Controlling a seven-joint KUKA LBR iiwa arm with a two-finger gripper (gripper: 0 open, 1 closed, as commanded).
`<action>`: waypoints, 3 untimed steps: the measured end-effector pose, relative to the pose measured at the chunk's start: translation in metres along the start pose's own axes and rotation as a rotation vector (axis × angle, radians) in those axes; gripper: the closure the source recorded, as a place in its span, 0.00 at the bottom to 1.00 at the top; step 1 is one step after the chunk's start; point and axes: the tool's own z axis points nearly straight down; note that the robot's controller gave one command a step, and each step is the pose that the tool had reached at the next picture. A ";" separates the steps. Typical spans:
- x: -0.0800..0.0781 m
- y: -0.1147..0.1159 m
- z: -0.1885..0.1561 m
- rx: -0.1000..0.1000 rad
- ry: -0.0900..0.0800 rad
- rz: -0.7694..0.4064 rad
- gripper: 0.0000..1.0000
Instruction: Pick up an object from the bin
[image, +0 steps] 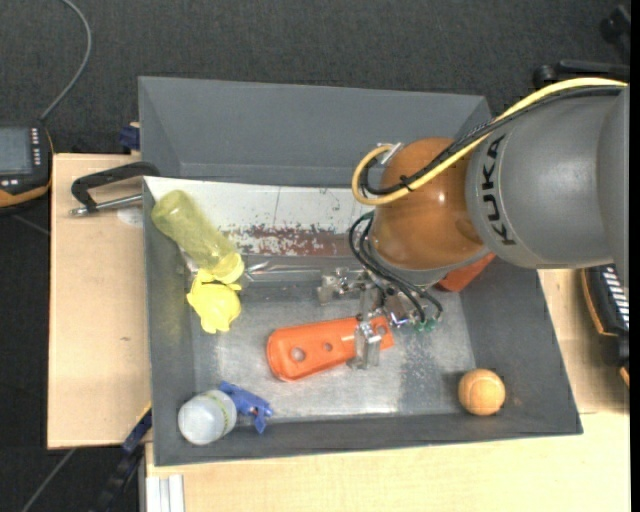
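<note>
Setting: grey metal bin (300, 125), seen from above; a few loose things are scattered over its scuffed floor.
Near left corner: a white bottle (203, 418) with a blue part at its side is laid close to the front wall.
Near right: an orange-brown ball (482, 391) is set well apart from the rest.
Middle: a flat orange piece (312, 350), elongated, with small holes, is laid slightly tilted.
Gripper (370, 338): placed at the right end of the flat orange piece. How far it is open cannot be told, nor whether the piece is gripped.
Left, further back: a crumpled yellow lump (215, 305).
Far left: a translucent yellow-green cylinder (188, 226) is laid slanted, touching the yellow lump.
Far right: the orange wrist cover (430, 205) and cables are seen above the gripper.
</note>
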 end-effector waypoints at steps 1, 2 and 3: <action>0.013 -0.002 0.053 -0.002 0.002 0.075 0.00; 0.003 -0.003 0.053 0.000 -0.005 -0.061 1.00; 0.003 -0.003 0.053 0.000 -0.005 -0.061 1.00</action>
